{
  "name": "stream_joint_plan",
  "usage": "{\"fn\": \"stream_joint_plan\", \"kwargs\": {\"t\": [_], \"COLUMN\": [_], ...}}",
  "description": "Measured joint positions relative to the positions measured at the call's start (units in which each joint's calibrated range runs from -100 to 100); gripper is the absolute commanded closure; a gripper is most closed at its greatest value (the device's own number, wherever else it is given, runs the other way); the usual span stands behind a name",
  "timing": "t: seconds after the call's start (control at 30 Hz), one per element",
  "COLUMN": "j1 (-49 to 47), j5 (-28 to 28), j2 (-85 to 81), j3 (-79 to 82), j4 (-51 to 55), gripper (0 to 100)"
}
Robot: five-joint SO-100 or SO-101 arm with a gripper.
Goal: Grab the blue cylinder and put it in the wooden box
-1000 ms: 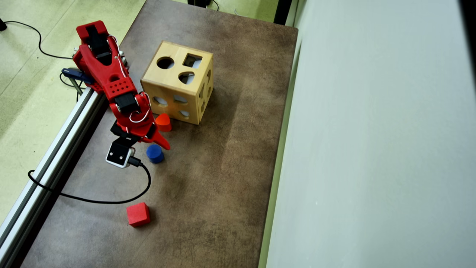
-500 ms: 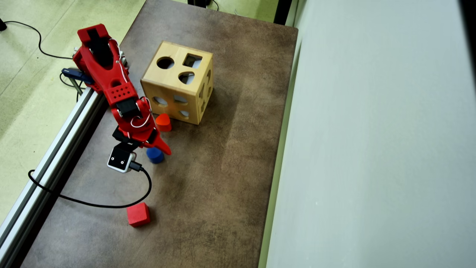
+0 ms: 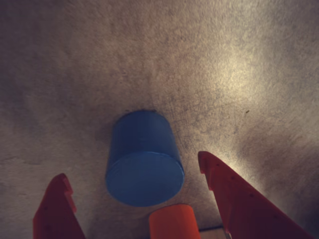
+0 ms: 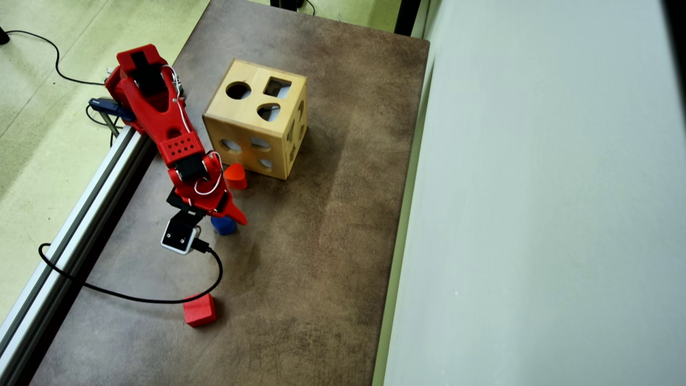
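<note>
A hobby robotics lab: brown tabletop (image 4: pixel 321 225) edged by aluminium rail (image 4: pixel 80 214), cables (image 4: pixel 134 292) trailing (one across green floor (image 4: pixel 43 139)).

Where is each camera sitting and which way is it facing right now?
Wrist view: rides on the gripper, looking down at the blue cylinder standing on the brown table between the open red fingers.
Overhead view: fixed high above, looking down on the table, wooden box, whole red arm and red cube.
Shared: the blue cylinder, gripper, table.
</note>
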Motion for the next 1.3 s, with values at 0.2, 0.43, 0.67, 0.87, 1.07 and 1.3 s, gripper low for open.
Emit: {"fn": "stream_joint_plan", "kwargs": {"t": [0.2,0.43,0.67,0.87,1.07,1.3], "j1": [-0.3,-0.4,-0.4,-0.4,-0.4,-0.4], "j5": [0.0,0.0,0.0,0.0,0.0,0.0], "j2": [0.1,0.1,0.1,0.1,0.1,0.1], "j3": [0.0,0.0,0.0,0.0,0.0,0.0], "j4": [-0.1,-0.1,-0.1,-0.1,-0.1,-0.8], "gripper": [62,70,73,78,80,85]}}
